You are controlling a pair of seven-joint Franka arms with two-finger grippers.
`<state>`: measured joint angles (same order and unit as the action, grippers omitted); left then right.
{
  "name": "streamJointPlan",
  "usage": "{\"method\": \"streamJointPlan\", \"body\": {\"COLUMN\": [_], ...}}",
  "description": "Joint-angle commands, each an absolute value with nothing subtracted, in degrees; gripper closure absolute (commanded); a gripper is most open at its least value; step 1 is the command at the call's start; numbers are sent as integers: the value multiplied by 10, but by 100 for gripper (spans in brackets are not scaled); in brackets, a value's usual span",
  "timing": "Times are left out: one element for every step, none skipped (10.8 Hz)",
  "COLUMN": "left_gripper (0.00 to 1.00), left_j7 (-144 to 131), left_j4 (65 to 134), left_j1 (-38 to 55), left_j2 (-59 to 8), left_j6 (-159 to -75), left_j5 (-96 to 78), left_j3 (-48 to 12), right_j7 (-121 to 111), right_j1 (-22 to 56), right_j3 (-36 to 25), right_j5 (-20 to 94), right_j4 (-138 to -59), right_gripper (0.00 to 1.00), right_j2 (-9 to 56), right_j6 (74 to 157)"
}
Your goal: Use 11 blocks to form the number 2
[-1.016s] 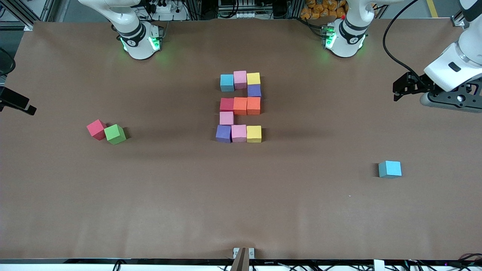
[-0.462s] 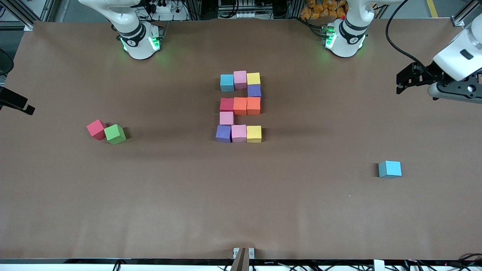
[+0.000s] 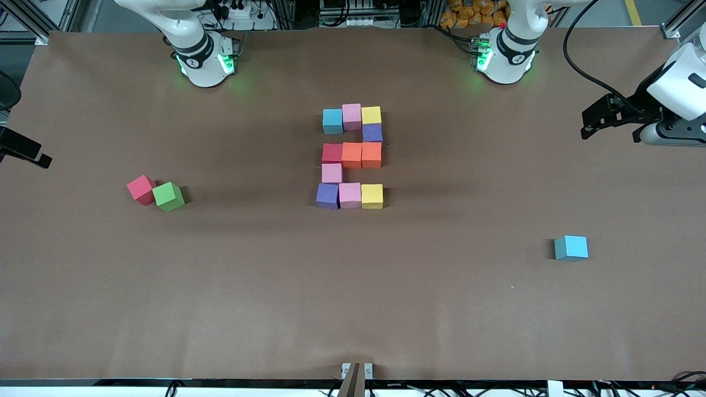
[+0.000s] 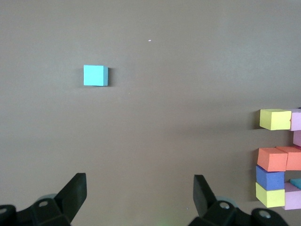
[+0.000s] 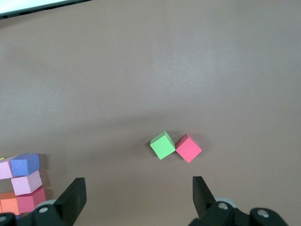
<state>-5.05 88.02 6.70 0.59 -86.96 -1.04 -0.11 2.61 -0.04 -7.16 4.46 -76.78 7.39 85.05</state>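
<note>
Brown paper covers your whole counter (image 3: 353,286), and the blocks (image 3: 351,156) sit mid-counter already laid out touching in a 2 shape, between the two arm bases. Off toward the right arm's end you've got a spare red cube (image 3: 141,189) touching a green cube (image 3: 169,196). A lone light blue cube (image 3: 571,247) sits well apart toward the left arm's end, nearer the front camera than the figure. Nothing's crowding the figure. Your left pincer (image 3: 594,118) hangs over the counter at its own end, jaws spread, holding nothing. The right pincer (image 5: 136,197) shows at the left edge of the front view, released too, looking at the red and green pair. The left wrist view catches the blue cube plus one side of the figure.
</note>
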Motion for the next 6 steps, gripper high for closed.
{"method": "streamJointPlan", "body": {"left_gripper": [0,0,0,0,0,0], "left_j7": [-72,-72,-72,-72,-72,-71], "left_j4": [870,870,870,870,870,870], "left_j1": [63,64,64,64,63,63], "left_j2": [4,4,4,4,4,4], "left_j6": [-855,-854,-855,-855,-855,-854], "left_j5": [-18,-15,-1,2,2,1], "left_j3": [5,5,5,5,5,5], "right_j7": [29,32,32,32,32,31], "right_j1": [7,7,8,7,7,7], "right_j3": [-77,-76,-76,-76,-76,-77], "right_j5": [51,51,52,52,52,52], "right_j4": [-768,-768,-769,-769,-770,-771], "right_gripper": [0,0,0,0,0,0], "right_j2": [66,61,59,59,58,57], "right_j6": [846,846,845,845,845,844]}}
